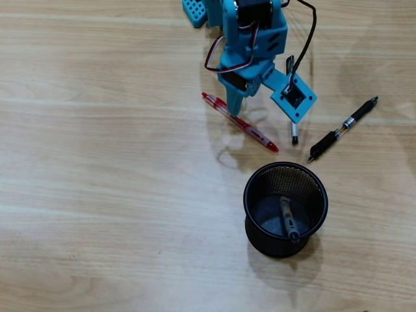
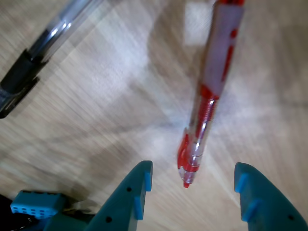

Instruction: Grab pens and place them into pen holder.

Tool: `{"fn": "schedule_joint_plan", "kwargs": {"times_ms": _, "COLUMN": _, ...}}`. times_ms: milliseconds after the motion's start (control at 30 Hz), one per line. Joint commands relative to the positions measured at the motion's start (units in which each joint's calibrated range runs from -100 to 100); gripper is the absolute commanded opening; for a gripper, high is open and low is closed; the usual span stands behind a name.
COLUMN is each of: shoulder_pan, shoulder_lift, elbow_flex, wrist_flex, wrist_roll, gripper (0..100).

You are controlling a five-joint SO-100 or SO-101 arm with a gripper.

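Gripper (image 2: 190, 185) hangs wide open and empty over the bench, red pen's (image 2: 207, 110) tip between its fingers, shaft running straight ahead.

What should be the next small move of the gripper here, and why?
Probably lower the gripper straight down and close it on the red-and-clear pen. In the wrist view the jaws stand open with the pen's tip between them, the pen lying flat on the table. One pen is already in the pen holder.
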Motion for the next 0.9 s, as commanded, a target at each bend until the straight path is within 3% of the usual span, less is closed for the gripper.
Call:
{"fn": "schedule_joint_plan", "kwargs": {"times_ms": 0, "shoulder_pan": -0.1, "shoulder_lift": 1.0, "elbow_flex": 2.9, "wrist_flex": -1.3, "wrist_roll": -1.1, "gripper": 20}}
{"fn": "schedule_joint_plan", "kwargs": {"times_ms": 233, "shoulder_pan": 0.0, "shoulder_lift": 6.4, "elbow_flex": 6.2, "wrist_flex": -10.9, "wrist_roll": -2.1, "gripper": 20}}
{"fn": "schedule_joint_plan", "kwargs": {"times_ms": 633, "shoulder_pan": -0.1, "shoulder_lift": 12.4, "elbow_flex": 6.1, "wrist_flex": -15.9, "wrist_roll": -4.8, "gripper": 20}}
{"fn": "schedule_joint_plan", "kwargs": {"times_ms": 800, "shoulder_pan": 0.0, "shoulder_lift": 12.1, "elbow_flex": 6.1, "wrist_flex": -15.8, "wrist_roll": -4.8, "gripper": 3}}
{"fn": "schedule_joint_plan", "kwargs": {"times_ms": 867, "shoulder_pan": 0.0, "shoulder_lift": 11.9, "elbow_flex": 6.1, "wrist_flex": -15.8, "wrist_roll": -4.8, "gripper": 2}}
